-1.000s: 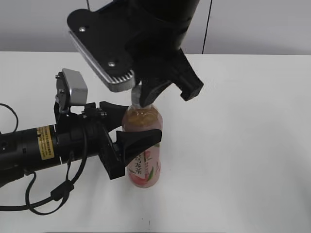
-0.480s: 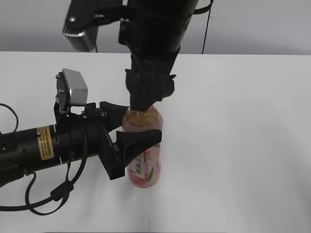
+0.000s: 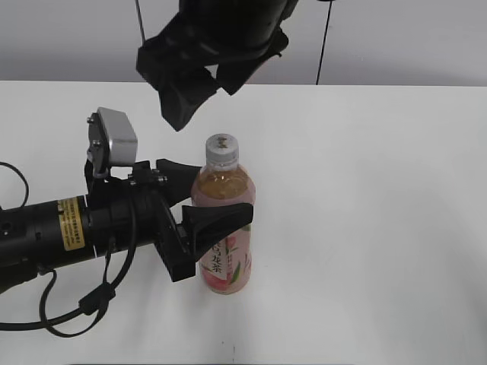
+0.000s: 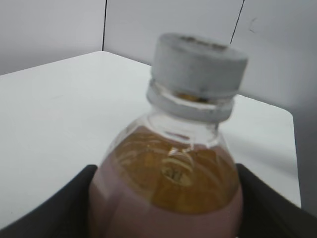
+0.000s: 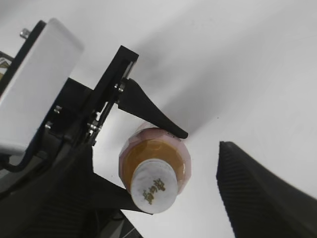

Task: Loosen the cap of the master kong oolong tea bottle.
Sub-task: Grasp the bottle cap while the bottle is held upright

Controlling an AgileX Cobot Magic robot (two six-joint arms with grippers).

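The master kong oolong tea bottle (image 3: 225,251), clear with amber tea and a pink label, stands upright on the white table (image 3: 380,228). Its white cap (image 3: 222,150) sits on the neck, bare and untouched. My left gripper (image 3: 223,196) is shut on the bottle's shoulder, one black finger on each side (image 4: 54,213). In the left wrist view the bottle (image 4: 168,193) and cap (image 4: 198,62) fill the frame. My right gripper (image 3: 202,106) hangs open above and left of the cap. From above, the cap (image 5: 153,187) lies between its spread ribbed fingers (image 5: 262,193), touching neither.
The left arm's black body (image 3: 68,228) and its cable (image 3: 76,312) lie along the table's left side. A grey wall (image 3: 396,38) closes the back. Bare white table lies to the right of the bottle.
My right gripper was closed on the cap a second ago. It has opened, let go and risen up and to the left. The bottle and left gripper have stayed still.
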